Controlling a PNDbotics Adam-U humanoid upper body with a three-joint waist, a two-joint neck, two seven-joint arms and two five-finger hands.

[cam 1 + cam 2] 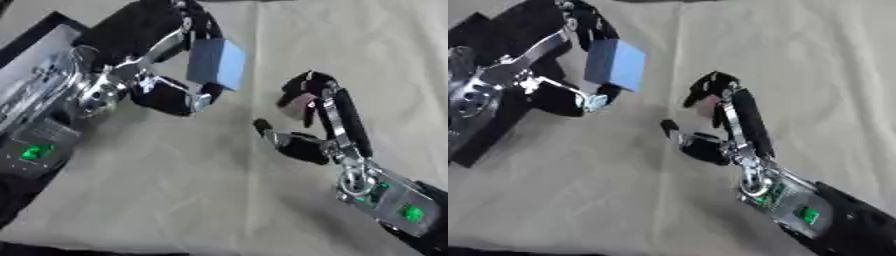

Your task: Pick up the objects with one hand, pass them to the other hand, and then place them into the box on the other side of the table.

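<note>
Both views look steeply down from the robot's head onto a table draped in beige cloth, close enough that the two arms fill about a third of each picture. The left eye view takes in more of the left edge, showing the left hand and a wider stretch of its silver forearm. The right eye view sits slightly to the right, with the right hand nearer centre. The two share almost the whole scene: both hands and the blue block between them. The table lies nearly square to the view.
</note>
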